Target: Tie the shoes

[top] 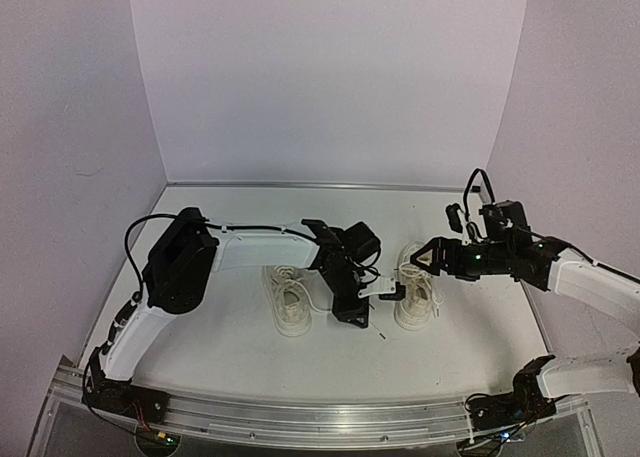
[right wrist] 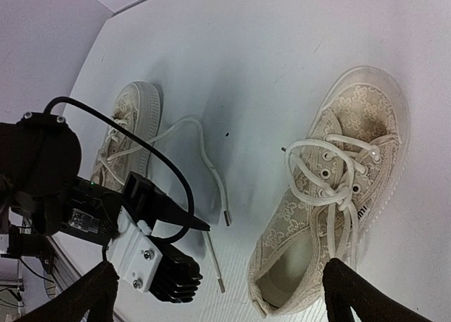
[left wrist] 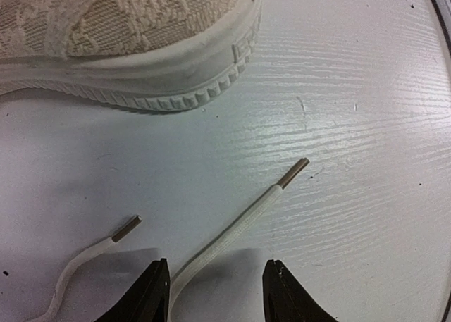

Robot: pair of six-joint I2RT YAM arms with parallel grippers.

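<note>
Two cream lace-patterned shoes stand side by side, the left shoe [top: 290, 305] [right wrist: 128, 128] and the right shoe [top: 418, 299] [right wrist: 343, 188]. The right shoe's white laces form loops over its tongue. From the left shoe, two loose lace ends with metal tips trail onto the table. My left gripper [top: 362, 317] [left wrist: 217, 265] is low between the shoes, jaws apart, and one lace end [left wrist: 236, 225] [right wrist: 215, 262] runs between them close to the left finger. The other lace end [left wrist: 91, 250] lies just left of it. My right gripper [top: 420, 257] [right wrist: 218, 265] hovers wide open above the right shoe.
A shoe's ribbed sole edge [left wrist: 176, 89] lies just ahead of the left gripper. The white table [top: 470, 207] is walled by pale panels at the back and sides. A metal rail [top: 320, 417] runs along the near edge.
</note>
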